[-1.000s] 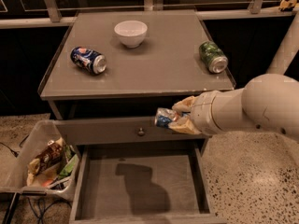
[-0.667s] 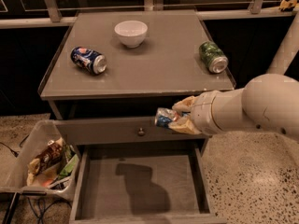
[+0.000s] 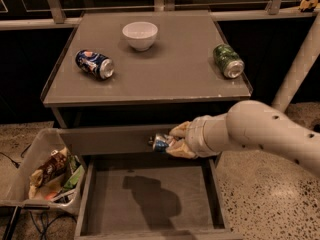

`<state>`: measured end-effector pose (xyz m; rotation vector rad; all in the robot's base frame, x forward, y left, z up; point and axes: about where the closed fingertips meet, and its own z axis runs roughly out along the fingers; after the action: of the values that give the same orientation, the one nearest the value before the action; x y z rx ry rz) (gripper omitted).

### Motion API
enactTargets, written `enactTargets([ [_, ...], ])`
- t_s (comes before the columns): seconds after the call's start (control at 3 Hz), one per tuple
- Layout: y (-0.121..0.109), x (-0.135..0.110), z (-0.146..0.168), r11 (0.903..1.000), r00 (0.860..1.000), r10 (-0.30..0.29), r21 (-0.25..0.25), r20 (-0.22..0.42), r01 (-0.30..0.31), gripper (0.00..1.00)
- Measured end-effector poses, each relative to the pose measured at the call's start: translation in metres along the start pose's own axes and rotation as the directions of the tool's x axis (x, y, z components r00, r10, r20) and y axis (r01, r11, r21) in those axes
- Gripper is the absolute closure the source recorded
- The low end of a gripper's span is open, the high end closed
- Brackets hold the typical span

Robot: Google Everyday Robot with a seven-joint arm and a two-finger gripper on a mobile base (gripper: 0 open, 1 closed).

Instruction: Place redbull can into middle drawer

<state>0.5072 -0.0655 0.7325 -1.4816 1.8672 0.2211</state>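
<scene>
The grey table (image 3: 175, 76) has an open drawer (image 3: 197, 201) under its front edge. The gripper (image 3: 175, 140) is clamped on the can (image 3: 160, 143), held sideways just below that edge, with the drawer floor straight down.

No readable text or labels anywhere
</scene>
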Motion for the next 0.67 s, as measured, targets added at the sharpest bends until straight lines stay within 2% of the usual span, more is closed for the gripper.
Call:
enactTargets([
  [0.33, 0.020, 0.027, 0.044, 0.9974, 0.998, 0.051, -0.051, 0.021, -0.050, 1.00],
  [0.67, 0.044, 0.048, 0.071, 0.9945, 0.995, 0.076, -0.078, 0.067, -0.071, 1.00],
])
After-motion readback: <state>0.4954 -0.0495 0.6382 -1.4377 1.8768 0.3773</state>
